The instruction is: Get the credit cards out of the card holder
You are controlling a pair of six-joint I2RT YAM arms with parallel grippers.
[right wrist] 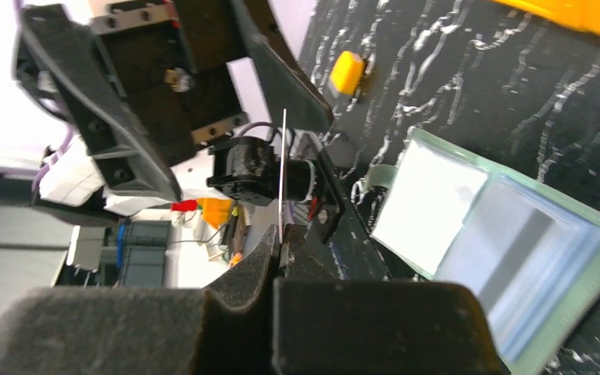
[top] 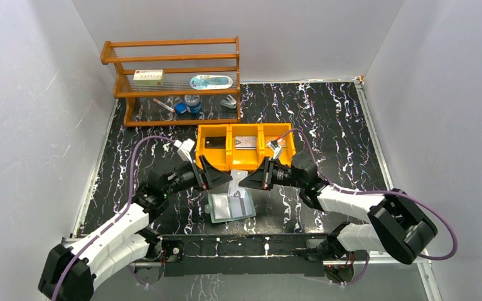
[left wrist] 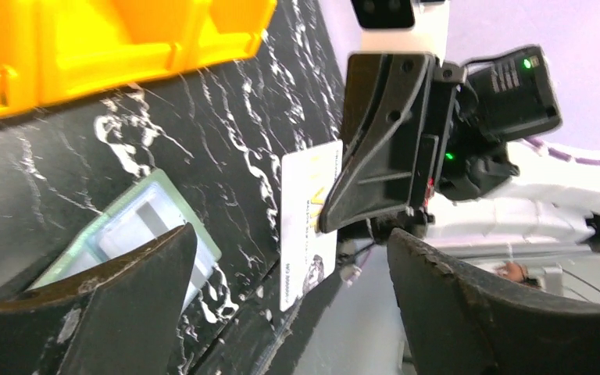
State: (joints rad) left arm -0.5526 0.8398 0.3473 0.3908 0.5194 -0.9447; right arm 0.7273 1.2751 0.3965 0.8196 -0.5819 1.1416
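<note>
Robot lab cell: white panel walls (top: 37, 94) enclose a black marbled table (top: 326, 119).

Card holder (top: 231, 207) on table (top: 332, 125) just in frnt of tray (top: 229, 147), rack (top: 172, 58) behind tray to L.

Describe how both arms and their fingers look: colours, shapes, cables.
Both arms have white shell links and black joint housings: left arm, right arm. A purple cable runs along each. The left gripper and right gripper are black, with broad wedge-shaped fingers, scuffed at the edges. Small green lights glow on the right wrist.
</note>
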